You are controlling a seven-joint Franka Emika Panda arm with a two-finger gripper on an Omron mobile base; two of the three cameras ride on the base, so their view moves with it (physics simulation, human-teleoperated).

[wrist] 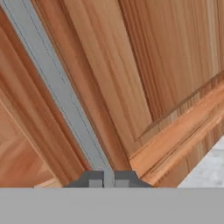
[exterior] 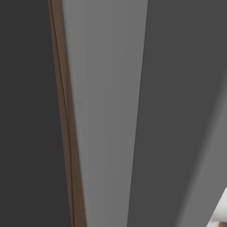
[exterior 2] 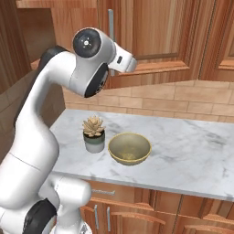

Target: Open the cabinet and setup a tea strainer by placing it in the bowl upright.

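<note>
Left base view. I see grey and dark upright panels [exterior: 106, 111] close to the lens, with a thin brown edge [exterior: 66, 133] between them; I cannot identify them further.

Right base view. The arm [exterior 2: 87, 64] rises from the lower left, bends at a raised elbow and reaches up and away to the upper cabinet door [exterior 2: 151, 32]. Its wrist ends at the door's metal bar handle [exterior 2: 110, 36], which stands vertical. On the marble counter [exterior 2: 192, 155] below sit an empty yellow-green bowl [exterior 2: 130, 148] and, just beside it on the left, a small potted succulent [exterior 2: 94, 135]. The door is only partly open, so I judge the tea strainer to be behind it, unseen. The bowl lies well below and slightly right of the hand.

Hand view. The gripper [wrist: 108, 180] straddles the handle [wrist: 52, 83], whose long axis runs from the fingertips [wrist: 95, 180] diagonally up and left across the wooden door [wrist: 144, 65]. The bar passes through the narrow gap between the two tips, which appear nearly closed on it; firm contact I cannot confirm. I judge that the coming pull turns on this: the handle lies directly within the claw, the hand meeting the door at a slant, and the door must swing further outward toward me.
</note>
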